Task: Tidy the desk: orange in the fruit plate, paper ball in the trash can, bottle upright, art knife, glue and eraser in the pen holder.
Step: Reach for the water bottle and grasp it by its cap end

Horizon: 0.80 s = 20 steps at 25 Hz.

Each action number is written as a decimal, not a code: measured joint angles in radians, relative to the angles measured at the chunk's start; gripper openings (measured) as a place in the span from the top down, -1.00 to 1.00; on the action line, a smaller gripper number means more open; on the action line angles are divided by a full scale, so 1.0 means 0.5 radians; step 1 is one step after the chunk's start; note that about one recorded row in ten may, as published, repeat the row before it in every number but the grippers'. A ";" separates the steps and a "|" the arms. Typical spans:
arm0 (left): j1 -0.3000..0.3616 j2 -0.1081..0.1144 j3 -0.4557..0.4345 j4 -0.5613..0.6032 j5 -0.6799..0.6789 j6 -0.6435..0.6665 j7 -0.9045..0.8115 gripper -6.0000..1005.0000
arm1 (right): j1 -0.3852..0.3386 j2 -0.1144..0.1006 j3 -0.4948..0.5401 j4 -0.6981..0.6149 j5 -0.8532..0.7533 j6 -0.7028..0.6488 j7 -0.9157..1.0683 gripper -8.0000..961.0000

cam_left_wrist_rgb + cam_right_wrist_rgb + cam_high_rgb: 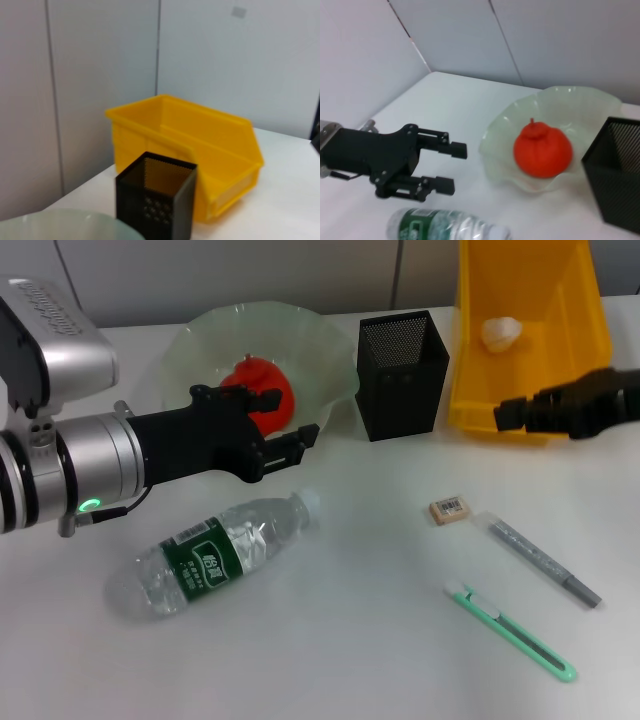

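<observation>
White desk (330, 660) and grey walls are all around us. We see the bottle (215, 555) lying on its side, near the left, so standing it up looks like our job now. Our left gripper (300, 443) hangs just above it with its fingers spread wide and holding nothing. Next we think it must drop down, close round the bottle and tip it up. The orange (262, 390) already sits in the fruit plate (320, 345), far left. The paper ball (501, 332) is in the yellow trash can (530, 360), far right. Our right gripper (508, 413) waits there, nearly shut. The eraser (449, 509), glue (543, 560) and art knife (512, 631) lie near right, not yet in the black pen holder (402, 375). Nothing blocks the bottle.
</observation>
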 joint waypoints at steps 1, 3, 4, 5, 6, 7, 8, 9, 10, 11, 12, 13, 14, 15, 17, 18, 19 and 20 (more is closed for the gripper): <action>-0.009 0.002 -0.018 0.026 0.019 0.057 -0.008 -0.17 | 0.000 0.000 0.000 0.000 0.000 0.000 0.000 0.71; -0.023 0.002 -0.035 0.056 0.071 0.109 -0.037 -0.17 | -0.055 0.019 0.031 0.084 0.073 -0.037 -0.128 0.71; -0.031 0.001 -0.041 0.078 0.119 0.138 -0.065 -0.17 | -0.085 0.025 0.053 0.134 0.123 -0.056 -0.206 0.71; -0.044 -0.002 -0.034 0.123 0.233 0.160 -0.131 -0.17 | -0.142 0.034 0.093 0.228 0.212 -0.094 -0.371 0.71; -0.047 -0.003 -0.029 0.134 0.260 0.160 -0.147 -0.17 | -0.142 0.034 0.093 0.228 0.212 -0.094 -0.371 0.71; -0.054 -0.006 -0.016 0.157 0.329 0.163 -0.187 -0.17 | -0.175 0.036 0.106 0.282 0.259 -0.114 -0.477 0.71; -0.063 -0.009 0.001 0.179 0.403 0.163 -0.223 -0.17 | -0.208 0.038 0.117 0.333 0.302 -0.136 -0.592 0.71; -0.077 -0.011 0.028 0.198 0.483 0.163 -0.272 -0.17 | -0.239 0.040 0.124 0.382 0.337 -0.162 -0.714 0.71; -0.107 -0.013 0.058 0.210 0.581 0.162 -0.337 -0.17 | -0.285 0.042 0.146 0.467 0.371 -0.192 -0.892 0.71; -0.107 -0.013 0.058 0.210 0.581 0.162 -0.337 -0.17 | -0.285 0.042 0.146 0.467 0.371 -0.192 -0.892 0.71; -0.126 -0.013 0.069 0.210 0.623 0.163 -0.365 -0.17 | -0.318 0.041 0.174 0.543 0.372 -0.213 -1.020 0.71; -0.149 -0.013 0.076 0.206 0.658 0.165 -0.398 -0.17 | -0.318 0.041 0.174 0.543 0.372 -0.213 -1.020 0.71; -0.166 -0.012 0.085 0.204 0.689 0.168 -0.423 -0.17 | -0.336 0.037 0.185 0.578 0.372 -0.223 -1.073 0.71; -0.201 -0.012 0.106 0.203 0.763 0.183 -0.471 -0.17 | -0.369 0.031 0.204 0.647 0.372 -0.245 -1.179 0.71; -0.220 -0.012 0.118 0.206 0.807 0.192 -0.502 -0.17 | -0.384 0.028 0.211 0.677 0.372 -0.257 -1.227 0.71; -0.240 -0.013 0.130 0.211 0.844 0.199 -0.532 -0.17 | -0.397 0.026 0.216 0.702 0.372 -0.269 -1.263 0.71; -0.262 -0.013 0.140 0.214 0.887 0.211 -0.573 -0.17 | -0.412 0.024 0.223 0.725 0.370 -0.284 -1.308 0.71; -0.288 -0.013 0.149 0.216 0.924 0.225 -0.613 -0.17 | -0.441 0.021 0.254 0.767 0.366 -0.308 -1.377 0.71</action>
